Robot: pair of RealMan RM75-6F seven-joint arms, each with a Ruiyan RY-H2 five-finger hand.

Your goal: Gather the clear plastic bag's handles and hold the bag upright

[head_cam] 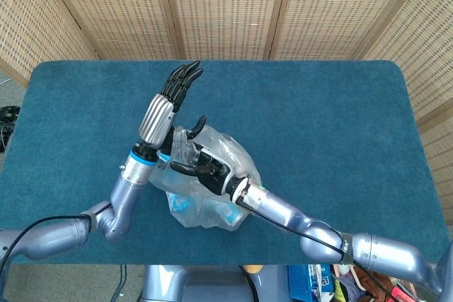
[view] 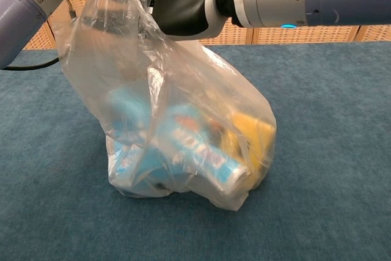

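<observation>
1. Mid-table on the blue carpeted tabletop [head_cam: 333, 118], the clear plastic bag [view: 183, 145] of blue and yellow packets stands upright.
2. Right hand [head_cam: 205, 164] grips its gathered top; left hand [head_cam: 166, 104] is flat, fingers straight and together, holding nothing.
3. Gathering looks nearly done; next, probably secure both handles and keep them raised.

The chest view's top edge cuts off the clear plastic bag [view: 183, 120] handles and both hands
</observation>
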